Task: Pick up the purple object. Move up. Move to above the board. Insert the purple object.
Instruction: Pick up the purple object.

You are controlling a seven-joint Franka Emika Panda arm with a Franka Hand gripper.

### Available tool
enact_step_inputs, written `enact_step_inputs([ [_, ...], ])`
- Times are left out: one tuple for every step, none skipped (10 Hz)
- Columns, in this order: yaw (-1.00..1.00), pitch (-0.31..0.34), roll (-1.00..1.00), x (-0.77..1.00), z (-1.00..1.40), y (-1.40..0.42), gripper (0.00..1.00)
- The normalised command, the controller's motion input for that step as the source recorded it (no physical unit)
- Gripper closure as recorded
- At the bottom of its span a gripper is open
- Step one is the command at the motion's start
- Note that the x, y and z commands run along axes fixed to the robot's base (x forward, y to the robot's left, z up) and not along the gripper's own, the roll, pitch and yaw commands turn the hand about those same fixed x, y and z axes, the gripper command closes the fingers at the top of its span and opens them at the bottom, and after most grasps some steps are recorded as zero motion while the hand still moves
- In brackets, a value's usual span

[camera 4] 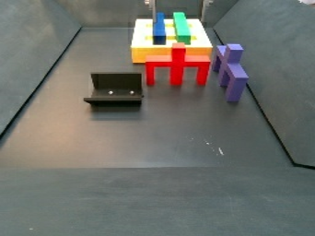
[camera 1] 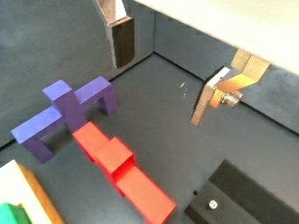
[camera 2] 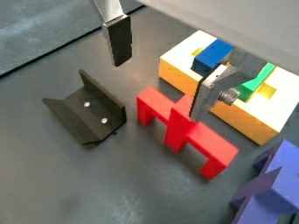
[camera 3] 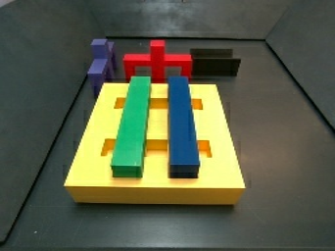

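Gripper (camera 1: 163, 63) seen in both wrist views (camera 2: 163, 77), hanging in the air above the dark floor with jaws spread wide and nothing between the fingers (camera 1: 121, 39), so released and empty. Purple object (camera 1: 66, 112) lying on the floor, not touched by the gripper, just beside the red cross-shaped block (camera 1: 119, 166); in a side view visible as purple object (camera 3: 101, 58) behind the back left corner of the board (camera 3: 92, 147), and in a side view as purple object (camera 4: 230, 67) at the right of the red cross-shaped block (camera 4: 178, 64). Board (camera 4: 143, 41) resting flat on the floor, yellow, carrying a long green bar (camera 3: 132, 123) and a long blue bar (camera 3: 181, 120) laid parallel across its slots. Red cross-shaped block (camera 3: 157, 61) standing right at the far edge of the board, contact not clear. Fixture (camera 2: 87, 109), a dark L-shaped bracket with two small screws, standing on the floor near the red cross-shaped block (camera 2: 183, 129) but apart from it; also seen as fixture (camera 4: 114, 89) left of the red block. Part of the board (camera 2: 184, 61) with the blue bar (camera 2: 212, 55) visible behind one finger in a wrist view
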Motion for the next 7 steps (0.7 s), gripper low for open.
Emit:
enact_step_inputs([
  [0.00,0.000,0.08,0.00,0.00,-0.42,0.00],
  [-0.05,0.000,0.07,0.00,0.00,-0.35,0.00],
  [-0.19,0.000,0.07,-0.02,0.00,-0.26,0.00],
  [-0.44,-0.026,0.00,-0.29,-0.03,-0.14,0.00],
  [-0.61,-0.093,-0.01,-0.53,-0.08,0.00,0.00],
  [-0.64,-0.091,-0.04,-0.55,-0.09,0.00,0.00],
  [-0.69,-0.087,-0.05,-0.53,-0.09,0.00,0.00],
])
